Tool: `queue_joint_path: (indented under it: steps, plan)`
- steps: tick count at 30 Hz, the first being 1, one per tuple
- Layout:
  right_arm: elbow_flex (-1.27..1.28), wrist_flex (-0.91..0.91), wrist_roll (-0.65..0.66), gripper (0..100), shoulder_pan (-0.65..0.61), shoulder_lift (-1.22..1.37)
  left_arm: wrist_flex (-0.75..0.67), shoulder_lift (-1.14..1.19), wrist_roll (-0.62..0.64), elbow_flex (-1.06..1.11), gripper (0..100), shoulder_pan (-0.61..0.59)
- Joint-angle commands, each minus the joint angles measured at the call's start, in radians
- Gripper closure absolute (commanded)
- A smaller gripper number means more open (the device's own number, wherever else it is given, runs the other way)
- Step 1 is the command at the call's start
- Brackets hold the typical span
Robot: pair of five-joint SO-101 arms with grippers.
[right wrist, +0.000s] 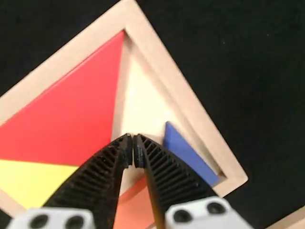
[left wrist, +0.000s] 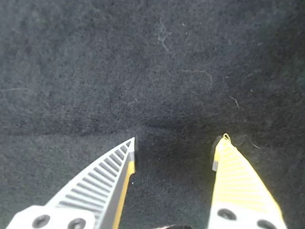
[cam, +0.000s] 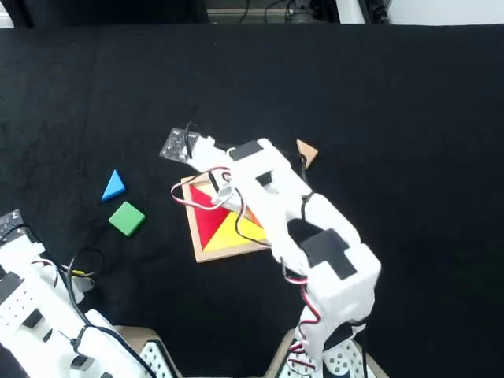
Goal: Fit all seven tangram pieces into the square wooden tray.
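Right wrist view: right gripper [right wrist: 133, 149] clenched empty over wooden tray [right wrist: 188, 102].
Left gripper [left wrist: 176, 143] released above black cloth [left wrist: 143, 57]; blue triangle [cam: 114, 186], green square [cam: 127, 218] at tray's 9 o'clock.

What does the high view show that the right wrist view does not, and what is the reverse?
High view, not the right wrist view: a blue triangle and a green square loose on the cloth left of the tray, and a tan triangle apart on its other side.
Right wrist view, not the high view: a blue piece inside the tray against its rim, and that the right hand is shut.
Both: the tray, the red piece, the yellow piece.
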Motion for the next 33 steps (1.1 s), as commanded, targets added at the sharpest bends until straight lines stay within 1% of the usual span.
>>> queue_joint_path:
  steps: [1, 7, 12, 23, 30, 33]
  plan:
    - [-0.125, 0.029, 0.000, 98.7, 0.044, 0.054, -0.017, -0.009, -0.005, -0.004, 73, 0.013]
    - [-0.188, 0.094, 0.000, 98.7, 0.104, 0.071, -0.017, -0.009, -0.005, -0.004, 73, 0.013]
    - [-0.203, 0.100, 0.000, 98.7, 0.127, 0.071, -0.017, -0.009, -0.005, -0.004, 73, 0.013]
    - [-0.196, 0.103, 0.000, 98.7, 0.080, 0.071, -0.017, -0.009, -0.005, -0.004, 73, 0.013]
    - [-0.202, 0.216, 0.000, 98.7, 0.089, 0.070, -0.017, -0.009, -0.005, -0.004, 73, 0.013]
    - [-0.194, 0.244, 0.000, 98.7, 0.089, 0.030, -0.017, -0.009, -0.005, -0.004, 73, 0.013]
